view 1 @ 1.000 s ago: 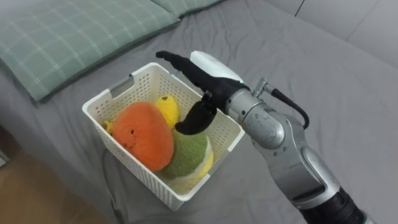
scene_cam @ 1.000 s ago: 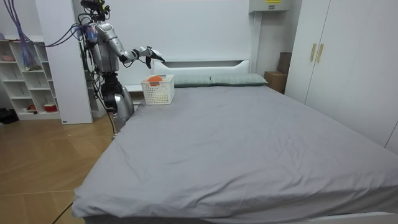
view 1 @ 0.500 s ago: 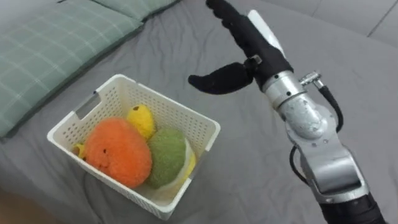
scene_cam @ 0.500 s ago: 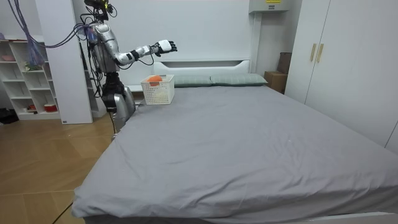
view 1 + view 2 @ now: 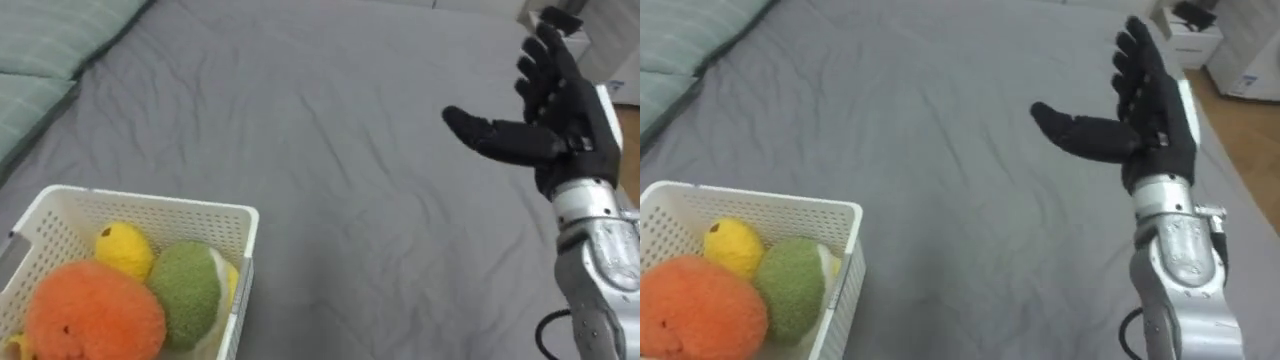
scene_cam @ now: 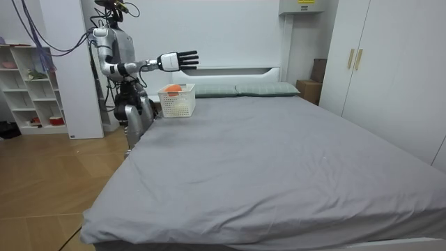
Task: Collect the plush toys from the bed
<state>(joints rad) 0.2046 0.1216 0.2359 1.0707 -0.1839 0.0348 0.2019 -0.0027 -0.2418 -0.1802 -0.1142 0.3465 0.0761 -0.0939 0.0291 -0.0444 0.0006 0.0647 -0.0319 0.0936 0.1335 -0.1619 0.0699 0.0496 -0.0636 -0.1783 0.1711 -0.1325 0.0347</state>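
Note:
A white slotted basket [image 5: 232,222] [image 5: 845,218] [image 6: 177,104] sits on the grey bed [image 5: 330,150] at the lower left. Inside it lie an orange plush toy [image 5: 92,318] [image 5: 695,307], a green plush toy [image 5: 186,283] [image 5: 790,280] and a yellow plush toy [image 5: 122,250] [image 5: 732,245]. My right hand [image 5: 560,110] [image 5: 1150,105] [image 6: 178,61] is raised well above the bed, up and to the right of the basket, open with straight spread fingers and nothing in it.
Green checked pillows [image 5: 40,55] [image 6: 237,89] lie along the bed's left side. I stand at the bed's head corner, by a white shelf unit [image 6: 31,87]. White wardrobes [image 6: 376,70] line the room view's right. Wooden floor [image 6: 49,188] lies beside the bed.
My right hand has lifted away from the basket and swung out to the right over the bed, fingers spreading. The camera has turned right, so the basket sits lower left.

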